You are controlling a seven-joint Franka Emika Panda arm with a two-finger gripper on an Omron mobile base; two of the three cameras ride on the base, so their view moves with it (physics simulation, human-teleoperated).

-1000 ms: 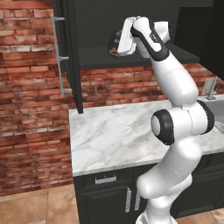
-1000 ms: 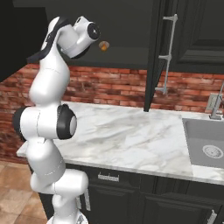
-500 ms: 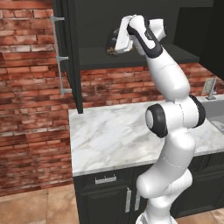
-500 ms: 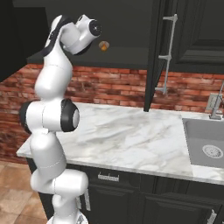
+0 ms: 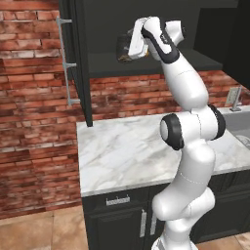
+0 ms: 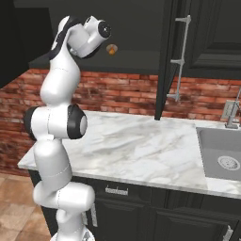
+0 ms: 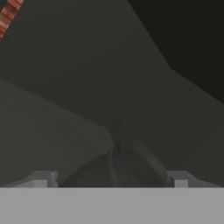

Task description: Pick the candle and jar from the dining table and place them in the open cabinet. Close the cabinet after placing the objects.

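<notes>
My gripper (image 5: 123, 49) is raised at the mouth of the open black cabinet (image 5: 146, 19) and is shut on the jar (image 5: 125, 48), a dark glassy body with tan bits inside. It hangs just above the dark shelf (image 5: 151, 63). In the right base view the candle (image 6: 112, 49) shows as a tan spot beside the gripper (image 6: 109, 47). In the hand view the jar's dark rounded bulk (image 7: 116, 166) sits between the fingertips (image 7: 41, 180). The marble counter (image 5: 122, 151) lies below. The candle is in the cabinet.
The open cabinet door (image 5: 78, 58) with its silver bar handle (image 5: 66, 63) hangs left of the jar. The other door (image 6: 167, 56) stands to the right. A sink (image 6: 226, 160) and faucet (image 6: 231, 113) sit at the counter's right end. Brick wall runs behind.
The hand and jar stay almost still at the cabinet opening, while the arm's elbow has swung slightly and the upper arm stands straighter.
</notes>
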